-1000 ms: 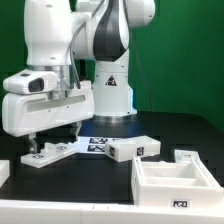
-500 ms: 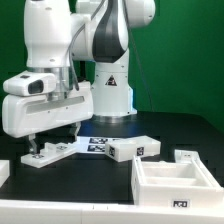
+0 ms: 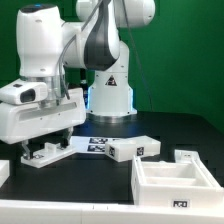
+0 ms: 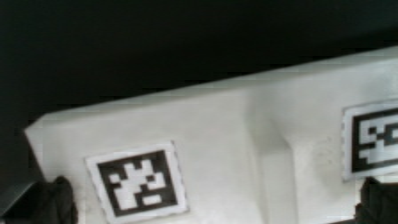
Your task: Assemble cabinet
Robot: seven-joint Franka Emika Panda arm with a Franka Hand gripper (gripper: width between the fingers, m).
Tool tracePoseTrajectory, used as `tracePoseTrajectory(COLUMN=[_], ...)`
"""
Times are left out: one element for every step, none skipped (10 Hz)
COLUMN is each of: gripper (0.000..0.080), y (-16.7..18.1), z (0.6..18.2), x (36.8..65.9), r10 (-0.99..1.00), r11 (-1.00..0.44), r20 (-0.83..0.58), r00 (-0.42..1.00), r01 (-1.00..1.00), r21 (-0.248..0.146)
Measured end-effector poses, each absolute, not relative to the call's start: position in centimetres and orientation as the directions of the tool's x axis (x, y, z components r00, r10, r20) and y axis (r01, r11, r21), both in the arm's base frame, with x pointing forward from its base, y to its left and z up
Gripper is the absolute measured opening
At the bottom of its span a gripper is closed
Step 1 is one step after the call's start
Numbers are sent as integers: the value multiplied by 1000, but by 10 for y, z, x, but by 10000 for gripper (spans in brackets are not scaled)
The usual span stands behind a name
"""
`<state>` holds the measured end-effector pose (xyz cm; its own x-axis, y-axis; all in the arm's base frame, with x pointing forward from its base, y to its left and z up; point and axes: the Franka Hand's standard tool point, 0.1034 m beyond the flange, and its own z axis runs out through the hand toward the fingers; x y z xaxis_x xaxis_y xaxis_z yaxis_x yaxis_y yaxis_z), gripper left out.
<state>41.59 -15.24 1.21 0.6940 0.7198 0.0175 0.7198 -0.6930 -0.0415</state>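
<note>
The Franka arm [image 3: 95,45] fills the exterior view's left and centre, bent low over the black counter [image 3: 110,208] – the cabinet is not yet one piece but lies there in loose white parts. The largest, the open cabinet box [image 3: 172,182], sits in the foreground at the exterior view's right. A white block [image 3: 135,150] lies just behind it toward the middle, beside the marker board [image 3: 95,146], and a small piece [image 3: 188,157] rests near the box's far edge. Under the gripper [image 3: 42,150] lies a white panel [image 4: 231,130], shown close up in the wrist view with the fingers [image 4: 43,200] spread wide, clasping nothing. The parts look like stiff, light, smooth plastic – probably slippery, so a hold across two opposite straight edges of the panel seems safest. No words can be read: only black-and-white square tags [image 4: 139,182] on the parts, and a triangular sticker [image 3: 111,76] on the arm's base, too small to make out.
</note>
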Motion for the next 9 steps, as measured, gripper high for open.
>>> tracePoseTrajectory(gripper=[796, 669, 469, 469, 334, 334, 134, 61, 61], y=[-152, -152, -152, -152, -152, -152, -150, -140, -124], z=[12, 12, 12, 12, 11, 11, 13, 20, 26], x=[416, 416, 416, 416, 415, 415, 418, 425, 433], r10=[720, 720, 720, 720, 720, 720, 743, 786, 828], r11=[-693, -693, -693, -693, -693, -693, -668, -618, -560], r20=[17, 17, 17, 17, 17, 17, 17, 19, 16], r00=[694, 694, 694, 694, 694, 694, 669, 618, 560], r01=[720, 720, 719, 719, 719, 720, 743, 786, 828], r21=[-42, -42, -42, -43, -43, -43, -37, -21, -8])
